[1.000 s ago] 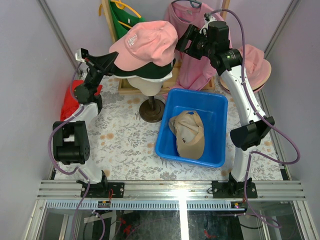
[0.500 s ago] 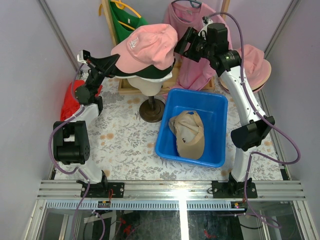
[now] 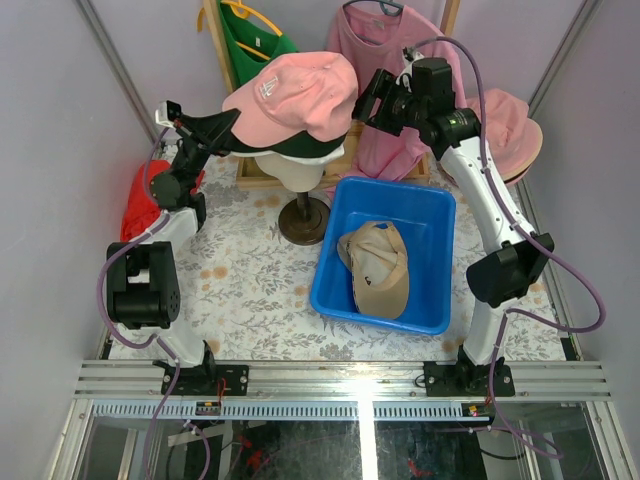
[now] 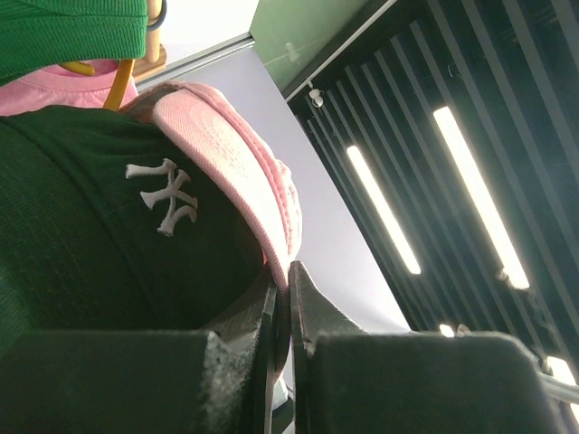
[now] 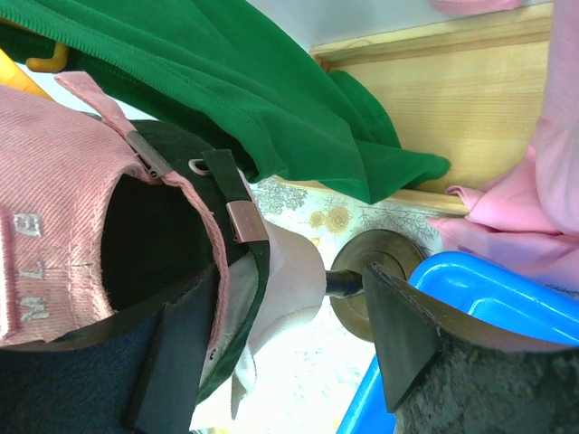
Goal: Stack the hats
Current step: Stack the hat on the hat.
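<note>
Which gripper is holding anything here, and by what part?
The left gripper pinches the pink cap by the edge of its brim. The right gripper is open at the cap's back strap, gripping nothing.

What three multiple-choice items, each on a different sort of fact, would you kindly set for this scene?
1. Where does the tan cap lie? A on the table; B in the blue bin; C on the red cloth.
2. What colour is the top cap on the mannequin head? A pink; B white; C tan.
3. How do the right gripper's jaws stand? A shut on the tan cap; B shut on nothing; C open.
Answers: B, the bin's walls surround it; A, its crown is pink above the darker caps; C, a wide gap shows between the jaws in the right wrist view.
</note>
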You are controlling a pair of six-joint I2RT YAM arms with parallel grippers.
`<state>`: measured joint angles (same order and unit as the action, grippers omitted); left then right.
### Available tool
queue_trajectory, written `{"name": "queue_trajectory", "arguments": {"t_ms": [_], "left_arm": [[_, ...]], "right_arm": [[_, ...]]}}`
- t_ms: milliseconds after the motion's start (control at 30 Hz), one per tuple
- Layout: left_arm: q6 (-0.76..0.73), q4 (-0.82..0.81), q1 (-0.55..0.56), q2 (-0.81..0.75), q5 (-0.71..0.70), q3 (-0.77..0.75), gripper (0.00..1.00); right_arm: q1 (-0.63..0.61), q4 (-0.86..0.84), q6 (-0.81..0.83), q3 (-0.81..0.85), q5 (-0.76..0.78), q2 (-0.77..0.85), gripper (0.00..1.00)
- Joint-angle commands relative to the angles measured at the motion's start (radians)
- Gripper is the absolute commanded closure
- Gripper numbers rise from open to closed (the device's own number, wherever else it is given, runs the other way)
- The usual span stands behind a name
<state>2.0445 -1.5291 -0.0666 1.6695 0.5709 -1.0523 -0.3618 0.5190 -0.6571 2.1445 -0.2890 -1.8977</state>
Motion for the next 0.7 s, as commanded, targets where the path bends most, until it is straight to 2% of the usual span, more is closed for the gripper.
{"name": "queue_trajectory", "arguments": {"t_ms": [0, 67, 100, 267, 467, 667], "left_arm": [[0.578, -0.082, -0.006, 0.003, -0.043, 0.001, 0.96], [0.573, -0.080, -0.006, 0.004, -0.057, 0.004, 0.83], [0.571, -0.080, -0.007, 0.005, -0.065, 0.006, 0.80], [0.562, -0.078, -0.010, 0.011, -0.118, 0.015, 0.76], [0.562, -0.079, -0.011, 0.023, -0.134, 0.001, 0.80], [0.565, -0.074, -0.019, 0.028, -0.155, 0.004, 0.99]], "right_arm": [[-0.005, 0.043, 0.040, 0.068, 0.024, 0.044, 0.29], [-0.005, 0.055, 0.044, 0.083, 0.022, 0.039, 0.29], [-0.006, 0.058, 0.046, 0.087, 0.021, 0.037, 0.29], [-0.023, 0.074, 0.056, 0.095, 0.031, 0.040, 0.30], [-0.042, 0.095, 0.068, 0.117, 0.044, 0.035, 0.30], [-0.051, 0.103, 0.079, 0.105, 0.057, 0.047, 0.31]]}}
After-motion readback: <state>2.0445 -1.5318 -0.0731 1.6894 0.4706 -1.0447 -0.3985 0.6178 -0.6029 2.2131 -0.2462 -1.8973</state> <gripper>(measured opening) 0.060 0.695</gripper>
